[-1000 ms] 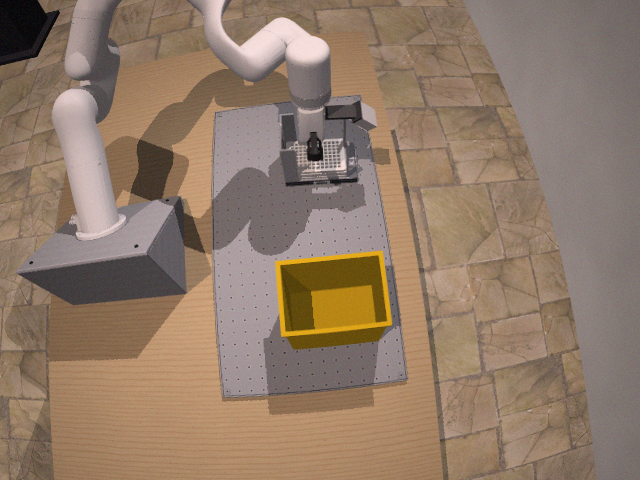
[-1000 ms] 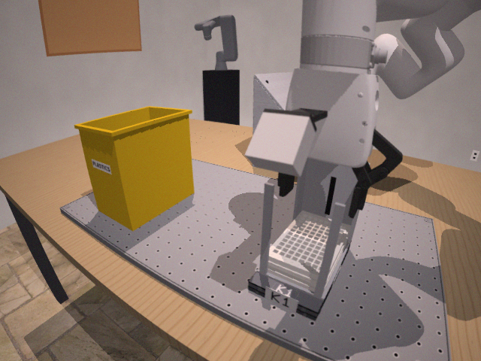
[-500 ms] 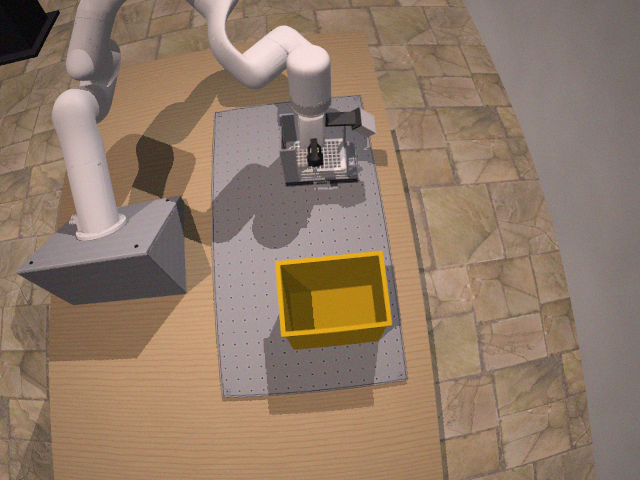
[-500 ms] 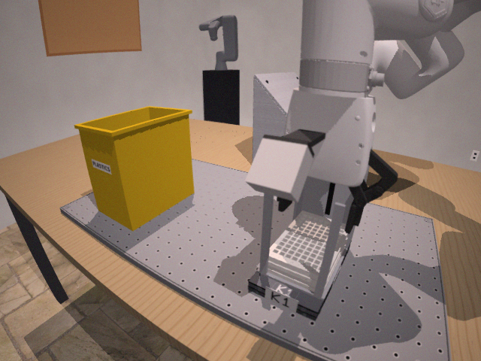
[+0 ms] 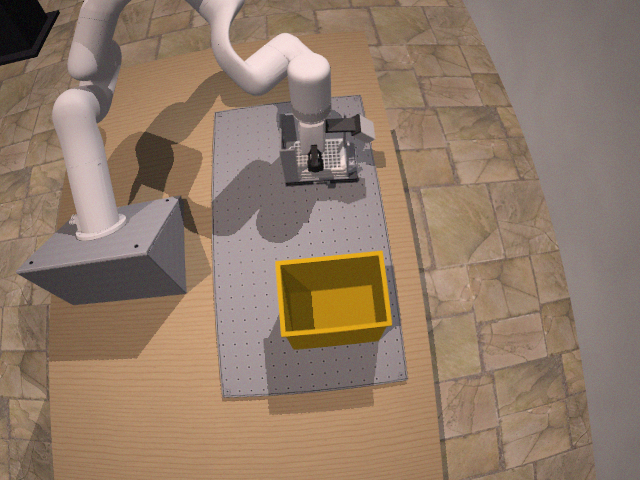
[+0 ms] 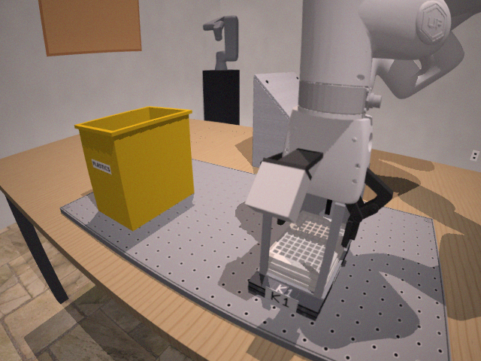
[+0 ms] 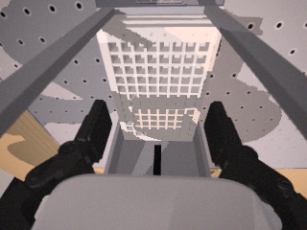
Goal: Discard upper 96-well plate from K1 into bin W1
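The black 2-finger gripper [image 7: 155, 136] is shown spread wide and empty, lowered between the grey corner posts of stack rack K1 [image 6: 264, 248] so that 1 finger passes each side of the white gridded upper 96-well plate [image 6: 301, 248]. The plate is seated on the lower plate, inside the rack. The yellow open-topped plastics bin W1 [image 5: 330, 259] is set upright, well apart, on the grey perforated board [image 5: 242, 310], its mouth left free for a drop.

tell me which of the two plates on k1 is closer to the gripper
The upper 96-well plate, top of the stack in rack K1. The open gripper hangs right above it; the lower plate lies beneath, only its edge showing.
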You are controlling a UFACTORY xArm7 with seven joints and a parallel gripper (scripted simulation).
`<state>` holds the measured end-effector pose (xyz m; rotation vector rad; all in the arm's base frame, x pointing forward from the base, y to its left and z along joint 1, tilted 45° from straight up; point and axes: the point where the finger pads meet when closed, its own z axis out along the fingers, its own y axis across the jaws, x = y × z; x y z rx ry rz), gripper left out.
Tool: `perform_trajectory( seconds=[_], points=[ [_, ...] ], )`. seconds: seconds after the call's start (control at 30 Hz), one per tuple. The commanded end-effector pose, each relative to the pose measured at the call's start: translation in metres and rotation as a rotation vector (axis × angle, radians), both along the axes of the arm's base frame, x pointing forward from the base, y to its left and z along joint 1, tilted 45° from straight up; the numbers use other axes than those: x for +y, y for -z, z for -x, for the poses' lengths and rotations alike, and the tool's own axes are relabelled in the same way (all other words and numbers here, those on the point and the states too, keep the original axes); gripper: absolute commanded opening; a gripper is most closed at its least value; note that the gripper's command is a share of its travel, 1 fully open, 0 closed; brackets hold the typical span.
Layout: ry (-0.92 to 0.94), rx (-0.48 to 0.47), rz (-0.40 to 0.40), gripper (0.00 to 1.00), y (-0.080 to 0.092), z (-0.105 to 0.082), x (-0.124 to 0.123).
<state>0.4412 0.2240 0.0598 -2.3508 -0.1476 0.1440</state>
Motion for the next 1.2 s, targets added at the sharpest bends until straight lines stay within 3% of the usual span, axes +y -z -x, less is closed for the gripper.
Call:
perform_trajectory(
  seconds=[0.0,1.17],
  points=[
    [0.005,-0.005,0.001,1.0,-0.001,-0.002,-0.002],
    [0.005,-0.005,0.001,1.0,0.01,0.0,0.009]
  ],
)
